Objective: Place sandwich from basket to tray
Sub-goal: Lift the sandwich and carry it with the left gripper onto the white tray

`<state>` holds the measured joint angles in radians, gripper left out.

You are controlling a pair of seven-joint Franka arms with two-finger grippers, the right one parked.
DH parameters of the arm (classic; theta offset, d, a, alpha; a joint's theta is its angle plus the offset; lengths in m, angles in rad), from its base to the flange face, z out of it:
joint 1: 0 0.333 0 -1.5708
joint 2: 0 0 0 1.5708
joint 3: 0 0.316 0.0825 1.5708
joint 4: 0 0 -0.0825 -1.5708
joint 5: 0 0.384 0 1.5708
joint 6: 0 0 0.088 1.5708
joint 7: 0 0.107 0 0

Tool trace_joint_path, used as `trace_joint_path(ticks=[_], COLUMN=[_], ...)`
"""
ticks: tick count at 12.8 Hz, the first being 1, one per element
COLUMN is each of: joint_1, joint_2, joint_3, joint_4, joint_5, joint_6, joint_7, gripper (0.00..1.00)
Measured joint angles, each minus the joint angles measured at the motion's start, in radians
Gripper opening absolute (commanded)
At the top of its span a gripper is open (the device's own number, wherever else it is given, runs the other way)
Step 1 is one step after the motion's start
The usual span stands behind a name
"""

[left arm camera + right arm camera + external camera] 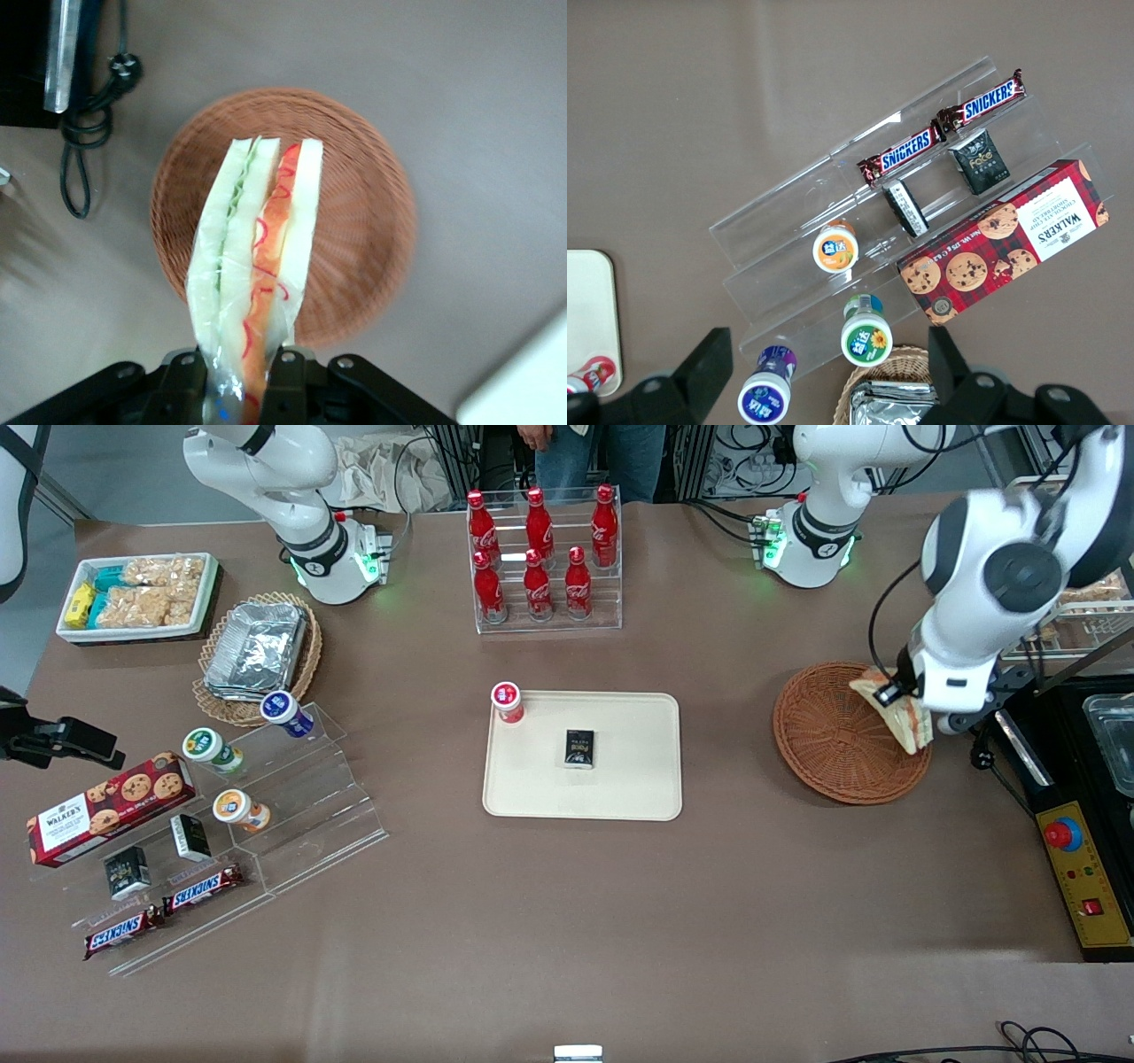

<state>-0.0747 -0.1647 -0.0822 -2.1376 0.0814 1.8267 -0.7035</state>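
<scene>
Gripping the sandwich between its two fingers, the left arm's gripper holds the wrapped wedge clear above the round reddish-brown wicker basket, which sits on the brown table toward the working arm's end. From the wrist camera the sandwich shows edge-on, pale bread layers with a green strip on one side and an orange-red filling on the other, its clear wrapper pinched between the black fingers. In the front view the sandwich hangs over the basket's rim at the side toward the working arm, tilted, with the gripper at its upper end. The cream rectangular tray lies at the middle of the table, well apart from the basket, with a small black box on it and a red-capped cup standing at its corner. A clear rack of red Coca-Cola bottles stands farther from the front camera than the tray.
</scene>
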Motion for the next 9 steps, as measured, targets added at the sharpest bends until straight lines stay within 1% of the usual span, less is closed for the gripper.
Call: trace_joint_path(ticks=[2,4,6,9], joint_1=[-0.059,-0.160,-0.268,-0.386], joint_2=[0.000,0.010,0.048,0.170], joint_3=[-0.005,-0.008,-0.014,-0.016], joint_4=[0.087,0.098,0.084,0.034], joint_5=[-0.091,-0.144,-0.195,-0.206], joint_6=[-0.046,-0.006,0.097,0.327], joint_7=[0.081,0.109,0.109,0.102], gripper=[0.00,0.00,0.00,0.00])
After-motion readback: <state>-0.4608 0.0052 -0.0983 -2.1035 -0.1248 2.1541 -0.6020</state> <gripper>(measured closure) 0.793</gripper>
